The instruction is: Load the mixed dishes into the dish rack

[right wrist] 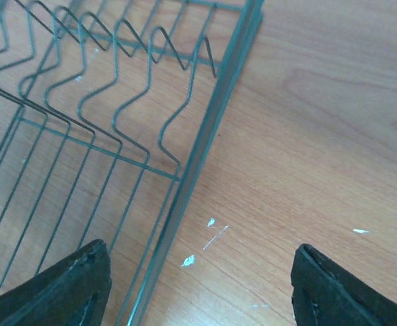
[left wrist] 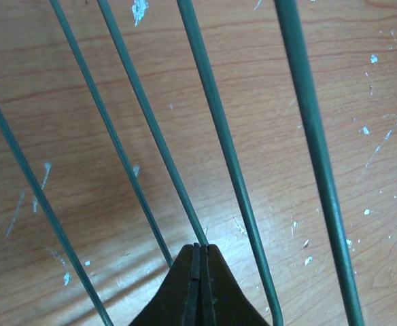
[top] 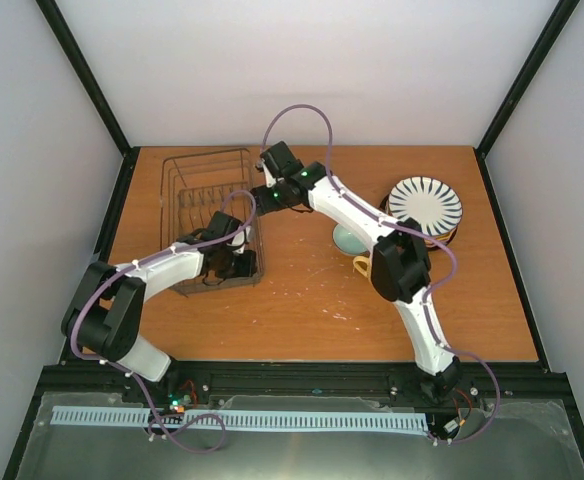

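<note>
The right gripper (right wrist: 200,255) is hovering wide open and empty over the rim of the dish rack (right wrist: 205,142), while the left gripper (left wrist: 200,248) is sitting pinched closed inside it.

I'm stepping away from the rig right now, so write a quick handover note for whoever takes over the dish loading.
Left gripper: shut, empty, low over the dish rack's near-end wires.
Right gripper: open, empty, above the rack's right rim.
Dishes: striped plate lies on top of other plates at the table's right back; pale bowl and yellow mug sit beside them, partly under the right arm.
Done: no dish visible in the rack.
Left: load everything.
</note>
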Motion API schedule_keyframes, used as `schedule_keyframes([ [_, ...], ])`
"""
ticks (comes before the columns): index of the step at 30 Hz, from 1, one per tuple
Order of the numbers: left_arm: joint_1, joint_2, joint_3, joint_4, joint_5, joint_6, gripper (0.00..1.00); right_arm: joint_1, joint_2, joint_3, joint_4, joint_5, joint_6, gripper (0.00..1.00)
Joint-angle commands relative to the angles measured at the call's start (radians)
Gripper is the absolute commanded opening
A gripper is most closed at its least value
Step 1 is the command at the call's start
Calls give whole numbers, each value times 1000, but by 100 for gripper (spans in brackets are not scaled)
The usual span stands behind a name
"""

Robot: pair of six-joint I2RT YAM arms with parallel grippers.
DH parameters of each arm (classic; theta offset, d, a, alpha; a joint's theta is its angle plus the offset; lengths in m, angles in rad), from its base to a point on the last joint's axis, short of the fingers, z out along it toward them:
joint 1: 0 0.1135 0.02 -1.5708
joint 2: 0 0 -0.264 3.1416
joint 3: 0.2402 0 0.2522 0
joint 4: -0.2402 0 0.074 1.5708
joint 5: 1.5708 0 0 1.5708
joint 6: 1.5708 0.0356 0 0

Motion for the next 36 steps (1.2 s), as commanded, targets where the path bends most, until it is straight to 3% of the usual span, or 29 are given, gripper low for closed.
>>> schedule_keyframes([
  [1, -14, -30, -21, -17, 2, -10, 1, 9, -171, -103, 205, -19, -21, 69],
  [3, -15, -34, -23, -20, -3, -9, 1, 9, -170, -92, 253, -79, -21, 48],
  [5, -15, -41, -23, -19, -4, -8, 1, 9, -75, 36, 197, -134, -27, 30],
  [9, -15, -48, -17, -19, -1, -7, 0, 11, 164, 380, 23, -207, -51, 13],
  [22, -15, -69, -49, 6, 24, -14, 1, 13, 287, 361, 86, -169, -90, 7],
  [36, -15, -28, -34, 40, 54, -2, 1, 7, 273, 285, -74, 166, -171, 7],
])
